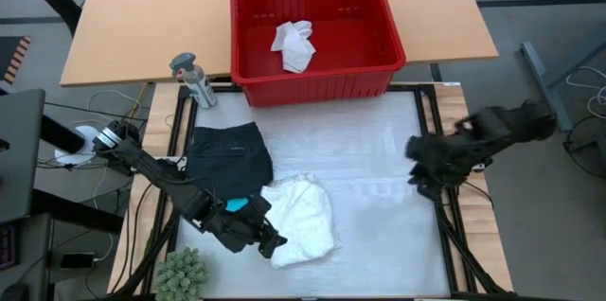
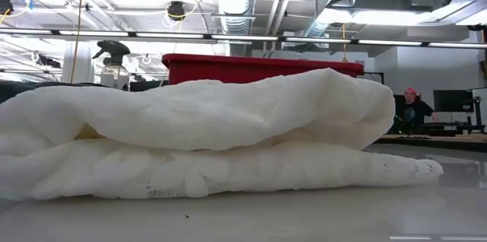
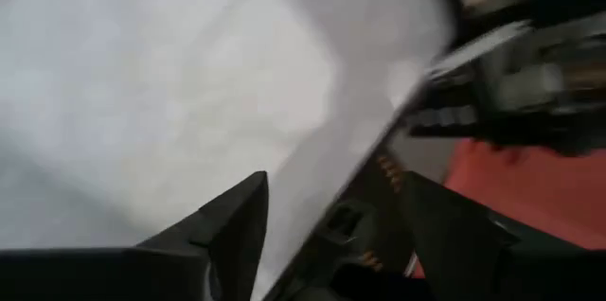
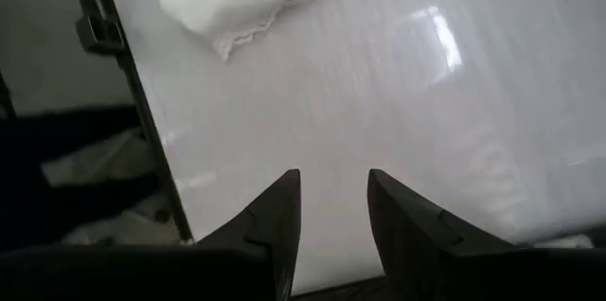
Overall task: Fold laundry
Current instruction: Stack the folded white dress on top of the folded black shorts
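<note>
Overhead, I see a folded white cloth (image 1: 301,218) on the bench (image 1: 379,178), touching black shorts (image 1: 229,157); another white cloth (image 1: 294,44) lies in the red basket (image 1: 248,31). My left tool (image 1: 269,241) sits at the folded cloth's edge, right tool (image 1: 423,180) well apart. Low view: the cloth (image 2: 213,139) spans its middle. Left wrist: fingers (image 3: 232,235) spread, empty. Right wrist: fingers (image 4: 276,225) apart, over bare bench (image 4: 379,102)
</note>
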